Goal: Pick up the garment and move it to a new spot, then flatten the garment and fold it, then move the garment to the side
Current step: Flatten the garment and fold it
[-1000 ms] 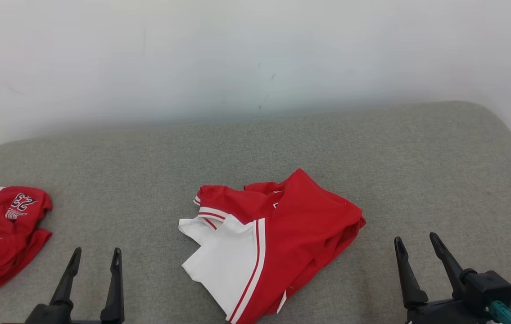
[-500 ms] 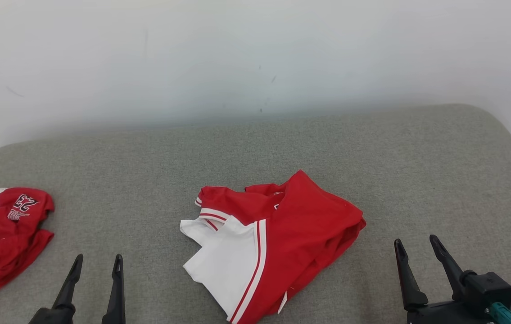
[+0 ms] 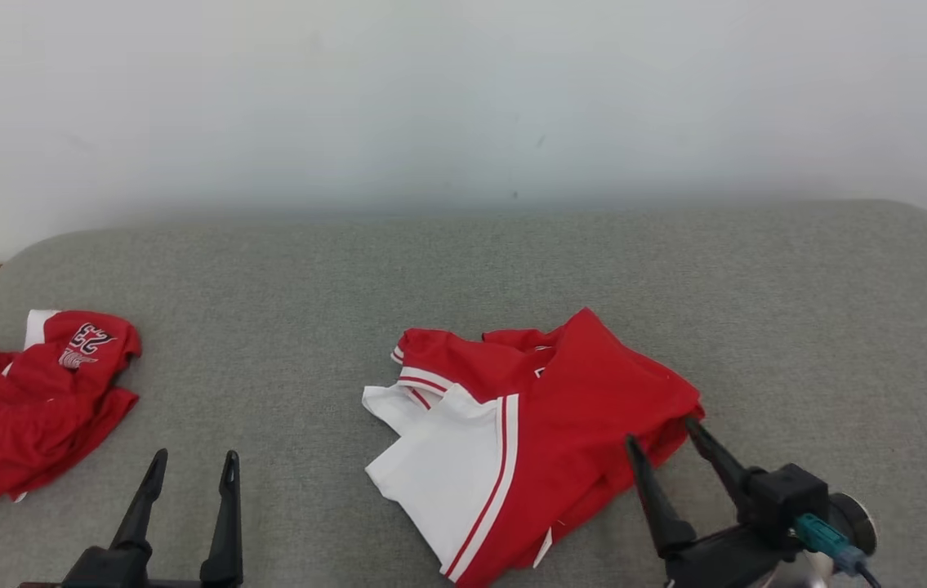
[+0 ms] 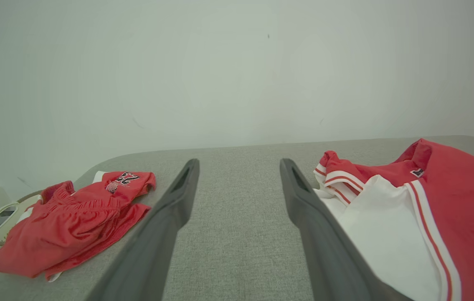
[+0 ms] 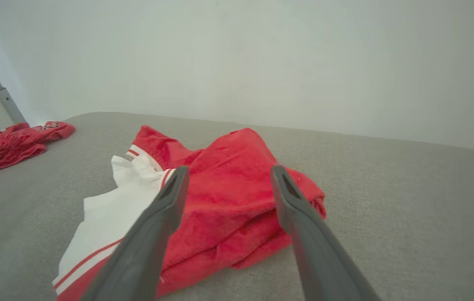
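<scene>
A crumpled red and white garment lies in a heap on the grey cushion, near its front middle; I also see the garment in the right wrist view and the garment in the left wrist view. My right gripper is open at the heap's right edge, its fingertips over the red cloth, holding nothing; the right gripper frames the cloth in its own view. My left gripper stands open over bare cushion, left of the heap, and the left gripper is empty.
A second red garment with a number print lies bunched at the cushion's left end. A pale wall rises right behind the cushion. A woven basket rim sits past the left end.
My right gripper has moved left and forward to the heap's right edge. The head camera has swung left, shifting the whole picture right. The left gripper and both garments lie as before.
</scene>
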Controlling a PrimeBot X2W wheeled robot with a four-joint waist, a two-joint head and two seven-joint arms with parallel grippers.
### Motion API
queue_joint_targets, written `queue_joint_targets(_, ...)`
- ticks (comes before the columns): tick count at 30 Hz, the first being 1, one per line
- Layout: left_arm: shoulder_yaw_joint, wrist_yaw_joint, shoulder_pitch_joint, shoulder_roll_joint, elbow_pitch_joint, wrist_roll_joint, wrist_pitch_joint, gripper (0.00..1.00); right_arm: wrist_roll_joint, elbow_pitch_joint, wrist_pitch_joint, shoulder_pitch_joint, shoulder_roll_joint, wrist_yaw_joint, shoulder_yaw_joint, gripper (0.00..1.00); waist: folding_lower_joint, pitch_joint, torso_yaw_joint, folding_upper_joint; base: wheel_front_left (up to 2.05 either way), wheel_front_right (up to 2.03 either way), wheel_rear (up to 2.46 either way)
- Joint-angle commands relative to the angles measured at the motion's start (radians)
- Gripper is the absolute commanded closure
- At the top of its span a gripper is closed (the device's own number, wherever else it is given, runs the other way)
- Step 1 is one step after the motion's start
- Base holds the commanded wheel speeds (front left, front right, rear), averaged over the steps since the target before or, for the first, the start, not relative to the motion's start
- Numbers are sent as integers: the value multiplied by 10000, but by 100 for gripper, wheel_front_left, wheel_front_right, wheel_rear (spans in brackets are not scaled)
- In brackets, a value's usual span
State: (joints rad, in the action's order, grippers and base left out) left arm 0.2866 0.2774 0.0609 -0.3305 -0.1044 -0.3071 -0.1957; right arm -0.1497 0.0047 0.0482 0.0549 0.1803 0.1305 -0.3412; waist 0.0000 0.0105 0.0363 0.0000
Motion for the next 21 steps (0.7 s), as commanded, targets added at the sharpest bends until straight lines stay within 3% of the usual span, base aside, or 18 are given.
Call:
queue_joint_targets(1, 16, 17, 98, 14, -33, 37, -50, 0, -40, 70, -13, 149, 81, 4, -132, 0, 0, -196, 316, 0, 0, 0, 0)
queue_joint_targets(12, 411, -173, 1231, 991, 331, -59, -541, 0, -966, 2177, -264, 2704, 1030, 4, -3157, 0, 0, -1414, 2374, 0, 0, 0, 0)
queue_joint_targets(21, 367, -520, 1741, 1772, 740, 76, -696, 0, -1871, 4202, -703, 4695, 1539, 4, -5505, 0, 0, -2070, 3445, 0, 0, 0, 0)
